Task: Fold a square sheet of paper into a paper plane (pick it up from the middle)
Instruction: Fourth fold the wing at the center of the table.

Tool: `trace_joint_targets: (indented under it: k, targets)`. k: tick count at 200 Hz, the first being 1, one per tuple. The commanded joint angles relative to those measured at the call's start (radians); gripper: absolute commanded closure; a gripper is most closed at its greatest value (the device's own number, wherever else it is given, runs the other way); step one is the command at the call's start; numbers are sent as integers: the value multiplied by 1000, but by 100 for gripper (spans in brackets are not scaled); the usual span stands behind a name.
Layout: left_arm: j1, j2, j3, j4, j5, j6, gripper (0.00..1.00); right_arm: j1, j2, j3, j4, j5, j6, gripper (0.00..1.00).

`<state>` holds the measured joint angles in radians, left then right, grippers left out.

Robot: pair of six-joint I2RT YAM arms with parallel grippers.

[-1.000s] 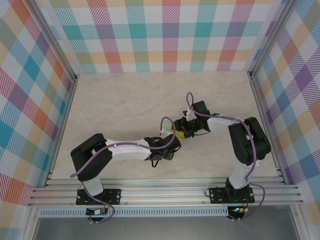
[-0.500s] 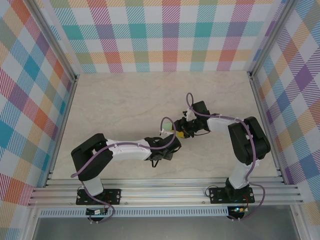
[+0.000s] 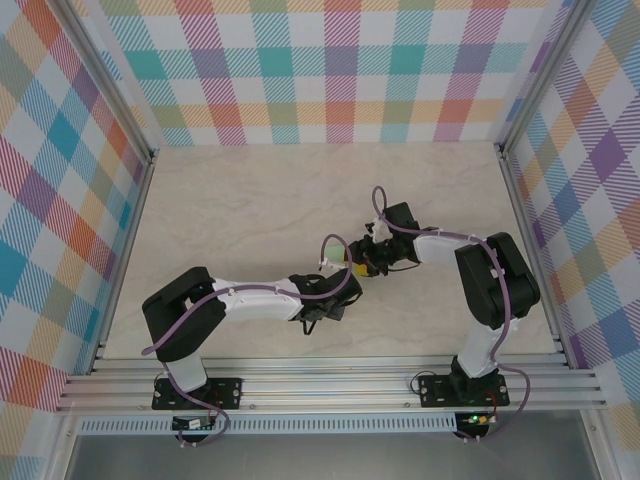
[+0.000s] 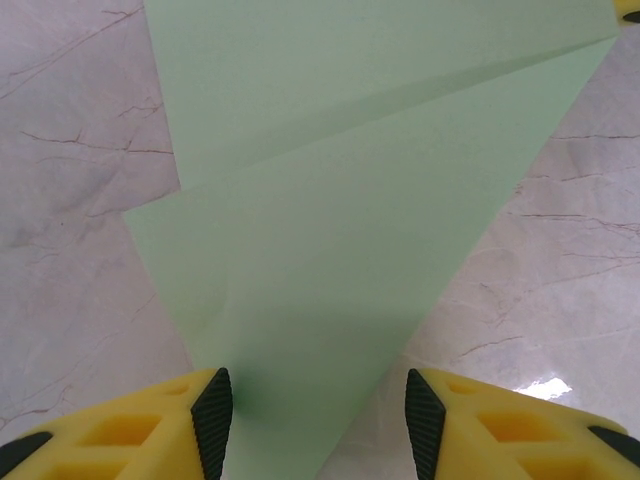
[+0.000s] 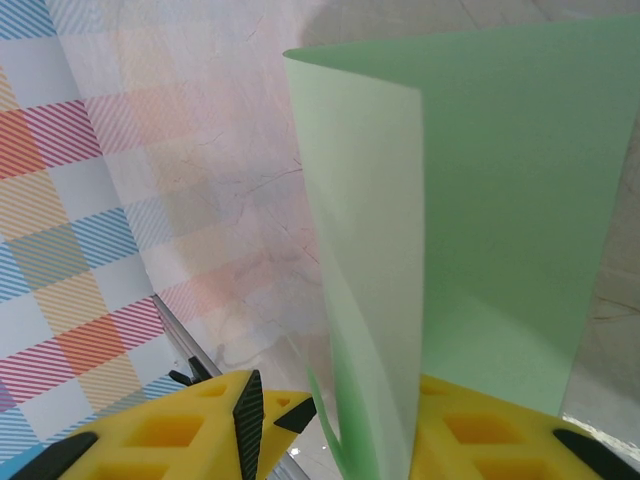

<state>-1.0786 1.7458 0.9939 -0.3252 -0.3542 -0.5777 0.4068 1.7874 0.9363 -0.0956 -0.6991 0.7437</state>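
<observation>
The left gripper (image 4: 318, 415), its yellow fingers half apart, straddles the pointed end of the pale-green, creased square sheet of paper (image 4: 340, 230) over the pale marbled tabletop (image 4: 60, 250) — gripping nothing. Beyond, the right gripper (image 5: 335, 420) has the sheet's upright fold between its fingers — whether clamped, I cannot tell.
</observation>
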Motion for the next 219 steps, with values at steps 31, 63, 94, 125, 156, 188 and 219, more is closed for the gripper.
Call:
trace_joint_targets:
  k: [31,63,94,125,156,188,219]
  targets:
    - [-11,31,2,-42,-27,21,49,4,9,12,9,-33,-1,62]
    - [-11,34,8,-38,-22,25,53,4,9,9,9,-30,-1,62]
    - [-11,31,7,-38,-27,26,57,4,9,7,6,-29,-3,62]
    - [-11,12,-4,-26,-36,20,54,4,9,7,-1,-25,-9,62]
    - [-11,-23,-24,-4,-52,22,51,4,9,7,-3,-26,-10,62]
    - [-11,-37,-33,6,-59,30,50,4,11,10,-6,-24,-10,62]
    - [-16,-54,-48,35,-61,42,48,4,12,9,-6,-23,-9,62]
